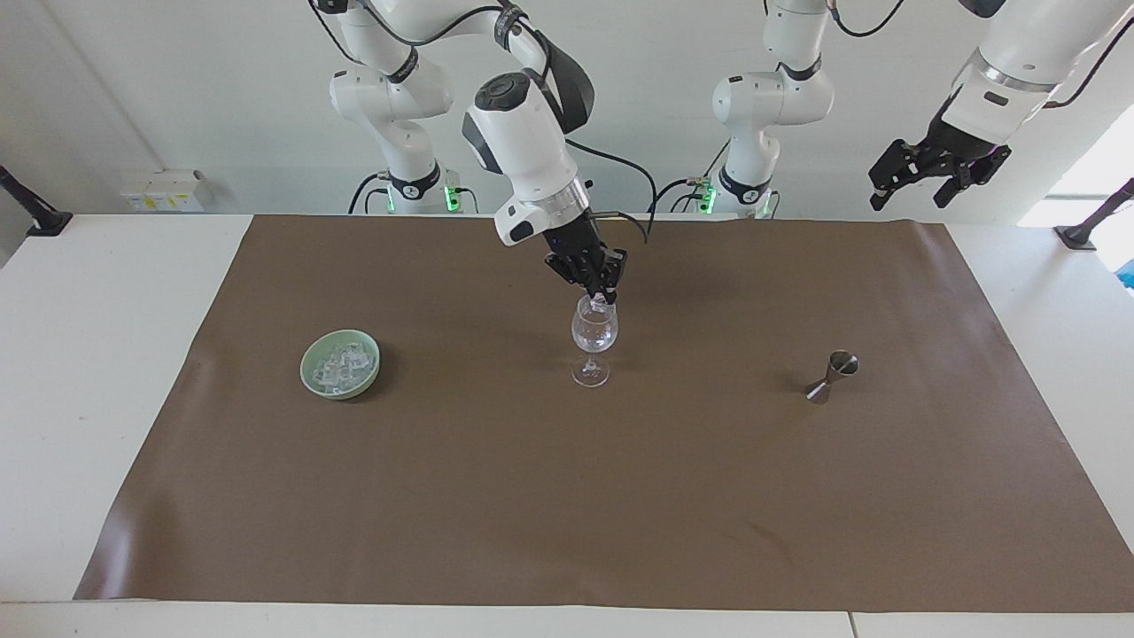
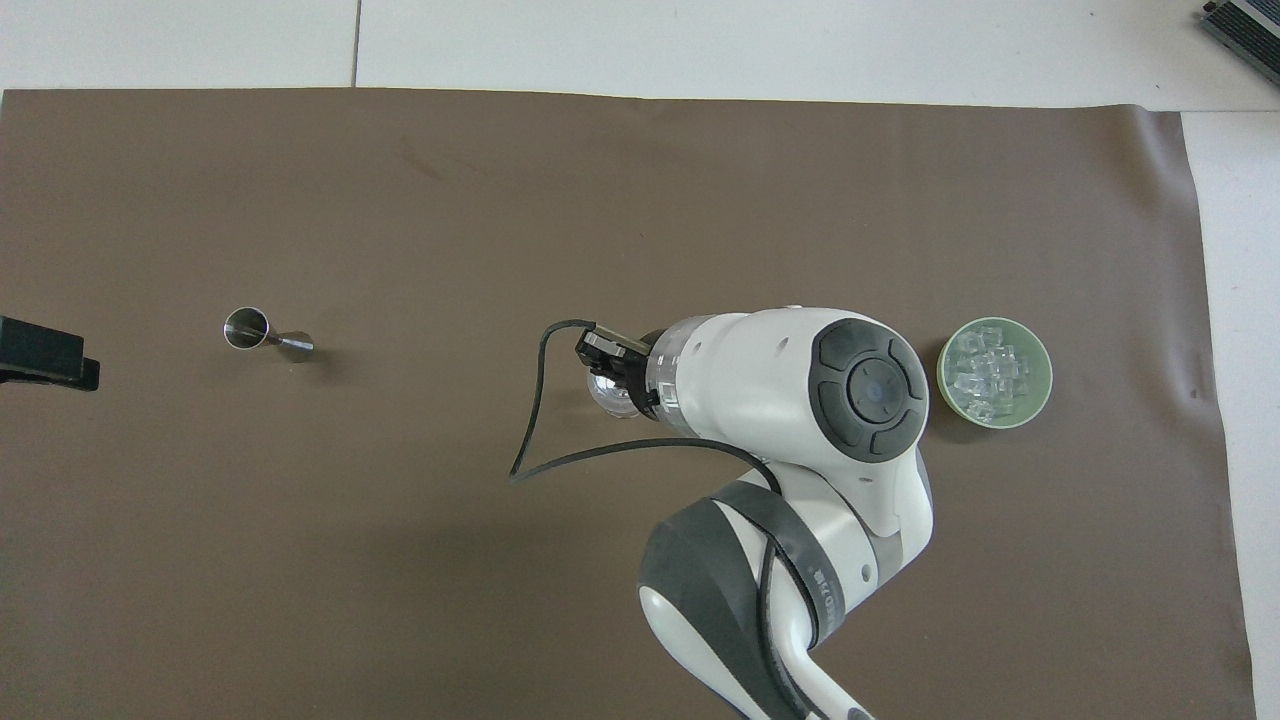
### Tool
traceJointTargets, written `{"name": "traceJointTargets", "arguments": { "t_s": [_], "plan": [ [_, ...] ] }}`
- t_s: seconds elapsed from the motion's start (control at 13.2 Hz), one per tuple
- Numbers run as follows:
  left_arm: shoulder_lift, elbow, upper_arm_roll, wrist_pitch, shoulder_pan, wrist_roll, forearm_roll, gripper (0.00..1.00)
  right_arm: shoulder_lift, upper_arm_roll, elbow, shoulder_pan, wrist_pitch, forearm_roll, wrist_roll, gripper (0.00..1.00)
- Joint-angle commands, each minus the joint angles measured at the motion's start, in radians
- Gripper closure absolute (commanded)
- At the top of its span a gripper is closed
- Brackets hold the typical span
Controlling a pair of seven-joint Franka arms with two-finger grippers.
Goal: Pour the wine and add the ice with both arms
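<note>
Right gripper (image 1: 605,298), fingertips pinched on what looks like one ice cube, hangs just over the wine glass (image 1: 594,335) at frame centre. Ice (image 1: 341,368) fills the green bowl (image 1: 312,379) at middle left. Left gripper (image 1: 921,177) waits open, upper right. The jigger (image 1: 831,377) lies tipped, so pouring looks done; dropping ice remains.

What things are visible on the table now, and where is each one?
Ice: many cubes, clear, heaped in the bowl.
Bowl: one, pale green, toward the right arm's end.
Wine glass: one, clear, upright mid-mat.
Jigger: one, steel, lying toward the left arm's end.
Mat: one, brown, covering the table.
Right end effector: shut, over the glass mouth.
Left end effector: open, waiting high up at the left arm's end.
</note>
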Motion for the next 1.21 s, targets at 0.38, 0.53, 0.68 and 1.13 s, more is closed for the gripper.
{"name": "traceJointTargets", "arguments": {
  "t_s": [0.38,0.53,0.68,1.13],
  "plan": [
    [-0.029,-0.038,-0.005,0.027,0.012,0.012,0.015,0.0,0.004,0.009,-0.004,-0.011,0.014,0.019,0.008,1.0],
    [-0.029,-0.038,-0.005,0.027,0.012,0.012,0.015,0.0,0.004,0.009,-0.004,-0.011,0.014,0.019,0.006,0.97],
    [-0.029,-0.038,-0.005,0.027,0.012,0.012,0.015,0.0,0.004,0.009,-0.004,-0.011,0.014,0.019,0.008,0.87],
    [-0.029,-0.038,-0.005,0.027,0.012,0.014,0.015,0.0,0.004,0.009,-0.002,-0.011,0.014,0.019,0.006,0.72]
  ]
}}
